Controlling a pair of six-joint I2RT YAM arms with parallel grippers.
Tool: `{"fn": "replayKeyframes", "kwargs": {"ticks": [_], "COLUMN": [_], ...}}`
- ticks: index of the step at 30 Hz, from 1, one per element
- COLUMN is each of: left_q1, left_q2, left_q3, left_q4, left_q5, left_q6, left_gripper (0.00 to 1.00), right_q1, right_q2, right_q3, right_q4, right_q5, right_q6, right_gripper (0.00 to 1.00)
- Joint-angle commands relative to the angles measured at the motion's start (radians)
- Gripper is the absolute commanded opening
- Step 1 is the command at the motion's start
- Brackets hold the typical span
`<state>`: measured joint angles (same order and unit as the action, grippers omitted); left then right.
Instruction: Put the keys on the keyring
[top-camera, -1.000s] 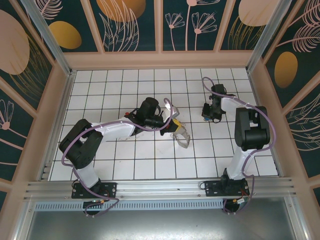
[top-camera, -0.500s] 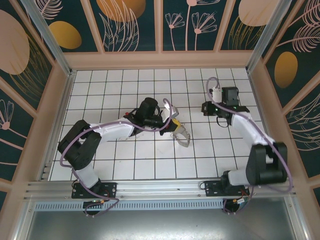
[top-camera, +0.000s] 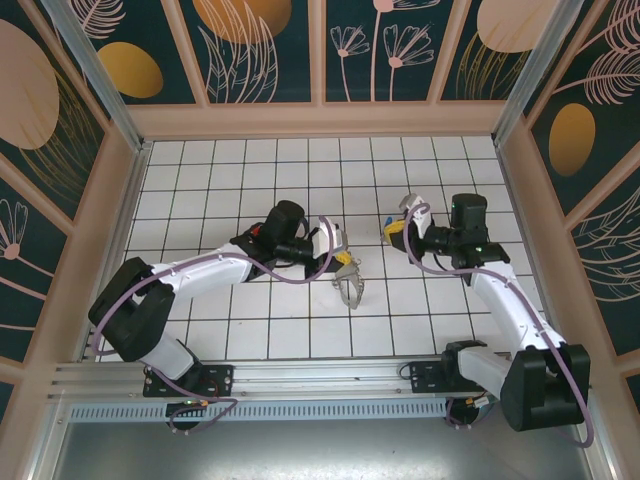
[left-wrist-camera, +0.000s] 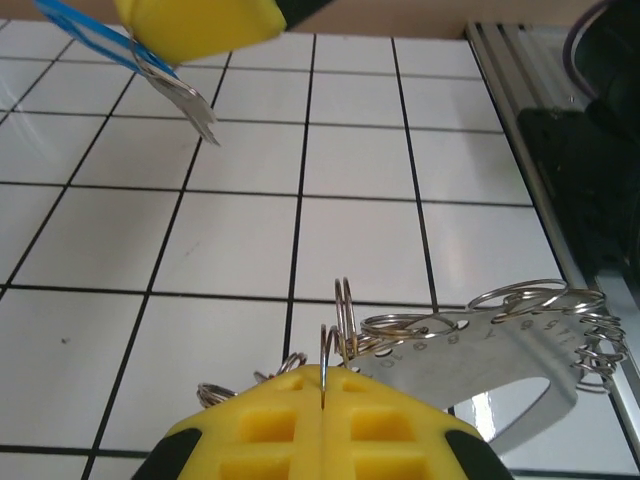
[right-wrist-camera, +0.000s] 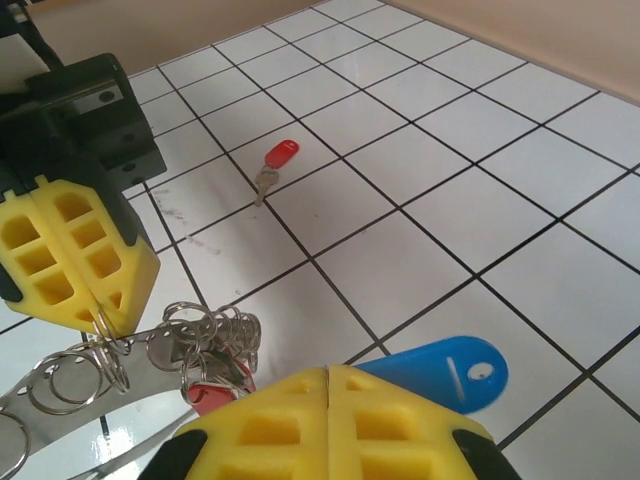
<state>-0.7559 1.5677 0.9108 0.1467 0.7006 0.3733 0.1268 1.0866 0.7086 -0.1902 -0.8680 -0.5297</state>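
The left gripper (top-camera: 343, 266) is near the middle of the table (top-camera: 200, 180), a little toward the near edge. Its yellow fingers (left-wrist-camera: 270, 420) are pressed together on one small ring of the keyring (top-camera: 351, 286). The keyring (left-wrist-camera: 480, 345) hangs below and beside them, a flat grey band fringed with small silver rings; whether its lower end touches the table I cannot tell.

The right gripper (top-camera: 392, 232) is just to the right, near the left gripper but apart from it. Its fingers (right-wrist-camera: 270, 430) are closed tight on a blue key (right-wrist-camera: 448, 374), the blue head sticking out to one side. In the left wrist view the blade of this key (left-wrist-camera: 190, 98) points down toward the tiles.

A red key (right-wrist-camera: 275, 165) lies flat on the table beyond the left gripper (right-wrist-camera: 100, 305), well apart from the keyring (right-wrist-camera: 150, 350). Something red also shows among the keyring's small rings.
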Motion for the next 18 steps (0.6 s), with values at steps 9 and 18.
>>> {"fn": "replayKeyframes", "kwargs": {"ticks": [9,18], "left_q1": [-0.008,-0.008], "left_q2": [-0.044,-0.060], "left_q3": [0.026,-0.004], "left_q4": [-0.063,0.003], "left_q5": [-0.028,-0.024], "left_q6": [0.085,0.041], "left_gripper": [0.00,0.00], "right_q1": [0.095,0.096], "right_q2": [0.285,0.600], "right_q3": [0.104,0.302], "right_q4": [-0.145,-0.244], "right_q5": [0.286,0.438], "right_q6": [0.076,0.294], "right_gripper": [0.00,0.01]}}
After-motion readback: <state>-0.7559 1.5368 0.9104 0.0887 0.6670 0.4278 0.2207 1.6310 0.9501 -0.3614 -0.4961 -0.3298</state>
